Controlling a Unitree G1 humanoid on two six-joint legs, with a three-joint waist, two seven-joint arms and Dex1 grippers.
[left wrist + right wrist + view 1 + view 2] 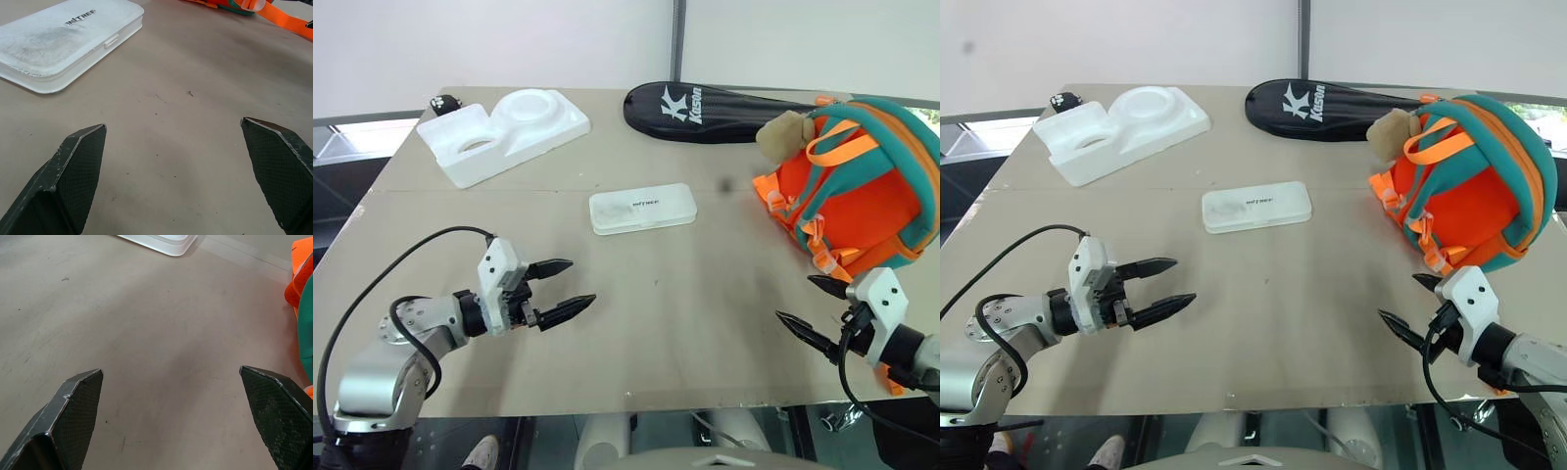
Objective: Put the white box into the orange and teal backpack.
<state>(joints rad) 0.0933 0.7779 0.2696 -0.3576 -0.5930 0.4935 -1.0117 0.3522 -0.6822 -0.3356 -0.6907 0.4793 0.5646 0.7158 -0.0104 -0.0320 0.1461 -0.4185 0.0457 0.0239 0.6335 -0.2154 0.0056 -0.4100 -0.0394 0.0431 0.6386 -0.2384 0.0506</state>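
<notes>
Black fingers of the left gripper [565, 287] and right gripper [810, 307] are spread wide over the table [685, 333], nothing held or touched. White foam tray [504, 130] and black racket case [724, 103] are set along the far edge. The white box [641, 209] is laid flat mid-table, beyond the left gripper; the orange and teal backpack [862, 181] is slumped just beyond the right gripper.

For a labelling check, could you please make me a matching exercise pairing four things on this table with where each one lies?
Things:
1. white box
2. orange and teal backpack
3. white foam tray
4. black racket case

Places:
A. far left corner of the table
B. middle of the table, lying flat
C. right side, near the right pincer
D. far edge, behind the backpack's plush toy

Pairs: 1-B, 2-C, 3-A, 4-D
</notes>
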